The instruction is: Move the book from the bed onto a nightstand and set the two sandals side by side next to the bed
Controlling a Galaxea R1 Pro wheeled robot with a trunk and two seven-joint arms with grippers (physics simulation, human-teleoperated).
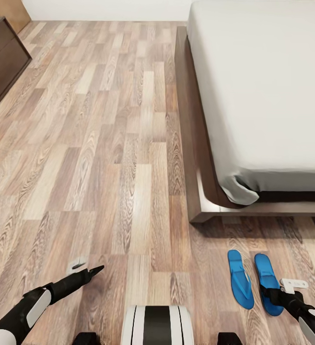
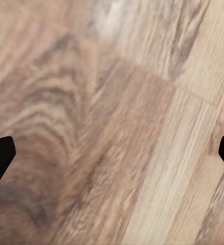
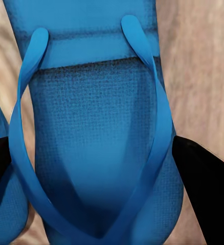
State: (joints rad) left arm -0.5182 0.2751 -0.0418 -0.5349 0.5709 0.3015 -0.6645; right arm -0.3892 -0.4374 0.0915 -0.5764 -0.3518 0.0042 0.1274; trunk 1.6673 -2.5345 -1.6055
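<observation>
Sandals: your two bright blue flat flip-flops (image 1: 253, 282) lie side by side by the dark-framed grey-mattress bed (image 1: 272, 96) | right gripper (image 3: 112, 168) jaws straddle one, unclosed | left gripper (image 1: 99, 271) spread, empty | book unseen, judged pending.

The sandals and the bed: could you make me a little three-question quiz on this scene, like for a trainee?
1. True or false: the two sandals lie side by side on the floor past the foot of the bed.
2. Which gripper is at a sandal? A) left B) right C) both
3. Fill in: in the right wrist view, the fingers stand on either side of the ____.

Key:
1. True.
2. B: the right gripper is on the sandal nearer it; the left gripper hangs open above bare floor.
3. Sandal, with jaws apart around it; whether they press it, I cannot tell.
</observation>
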